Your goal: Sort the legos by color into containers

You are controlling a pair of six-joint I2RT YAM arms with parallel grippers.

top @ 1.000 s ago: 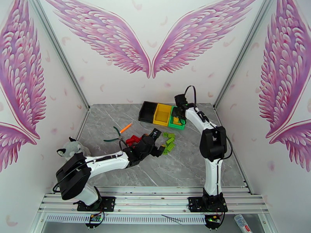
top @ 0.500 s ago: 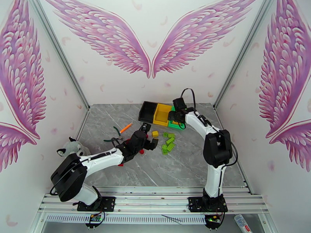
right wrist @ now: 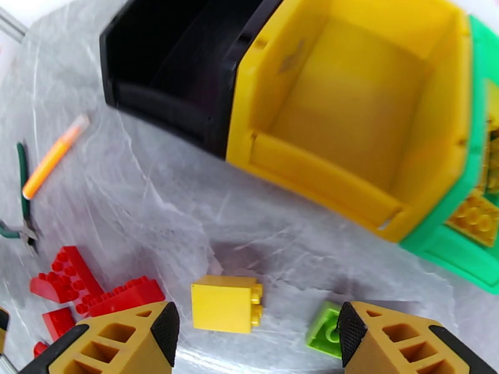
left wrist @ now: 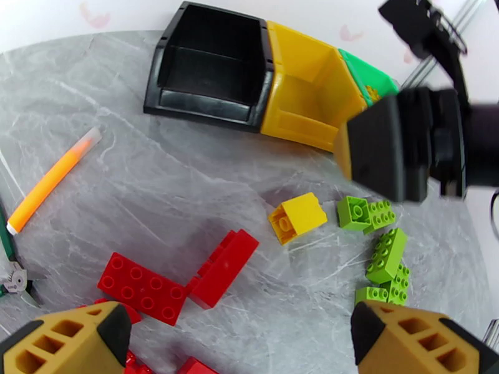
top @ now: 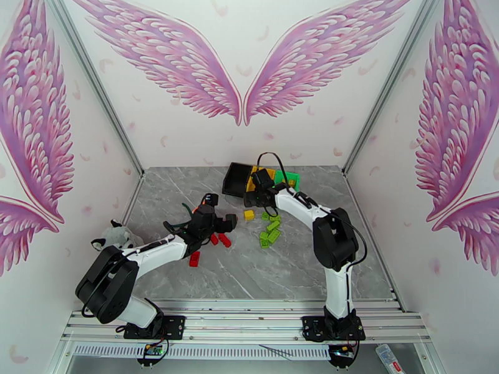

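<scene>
Containers (left wrist: 299,129) stand in a row at the tabletop's (top: 299,269) far edge; legos (left wrist: 299,216) lie before them, pliers (left wrist: 53,179) left of those

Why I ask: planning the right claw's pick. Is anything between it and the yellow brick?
Nothing visible. The yellow brick lies on bare table below the open right claw; a green brick sits beside it, apart, and the yellow bin is just beyond.

This is looking like a robot-lab booth. Wing-printed white panels (top: 249,144) are walling a grey marbled worktop (top: 280,275), an aluminium rail (top: 249,320) running along its near edge.
</scene>
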